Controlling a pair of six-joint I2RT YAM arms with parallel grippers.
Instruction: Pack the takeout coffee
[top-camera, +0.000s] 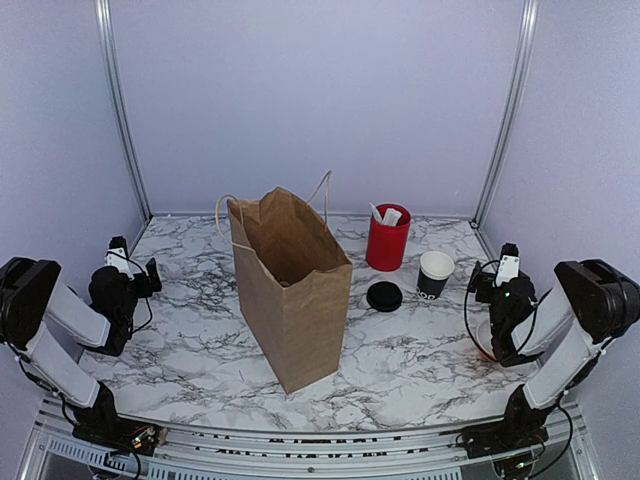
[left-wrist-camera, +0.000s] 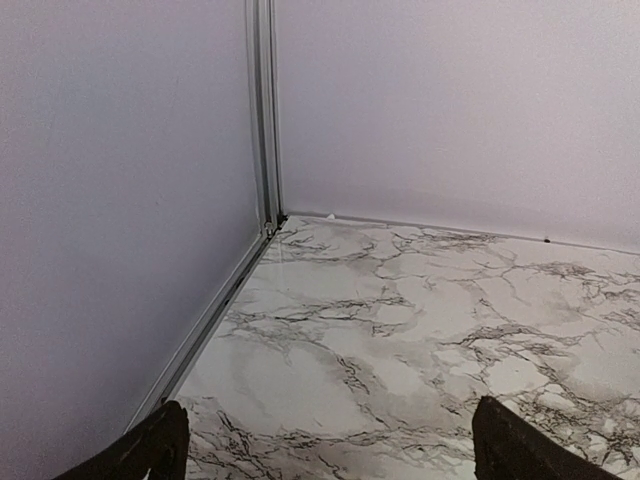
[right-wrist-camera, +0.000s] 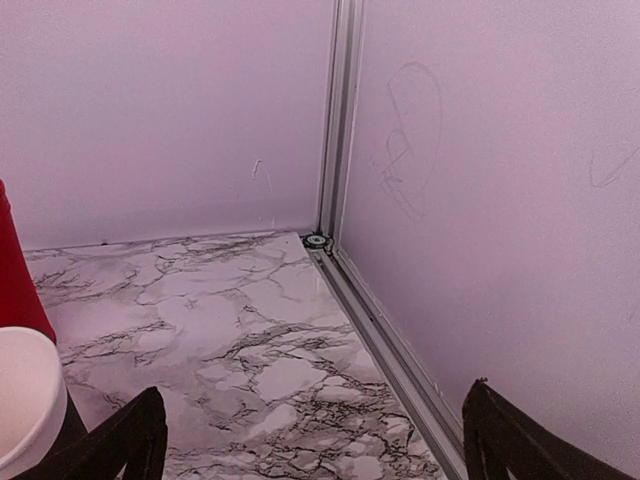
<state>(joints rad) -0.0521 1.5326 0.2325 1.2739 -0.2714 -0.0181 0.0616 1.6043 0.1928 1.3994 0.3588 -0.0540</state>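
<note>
Top: one brown paper bag (top-camera: 290, 290) stands mouth-up mid-table, I judge for loading from above. One black cup (top-camera: 435, 273) sits to its right, its one lid (top-camera: 384, 296) lying flat just beside it; one red tub (top-camera: 388, 240) behind.
Left wrist: left gripper (left-wrist-camera: 330, 455) spread wide, empty.
Right wrist: right gripper (right-wrist-camera: 310, 450) likewise spread, empty.

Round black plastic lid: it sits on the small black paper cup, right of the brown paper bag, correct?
No. The round black plastic lid lies on the table beside the small black paper cup, right of the brown paper bag: see top external view.
</note>
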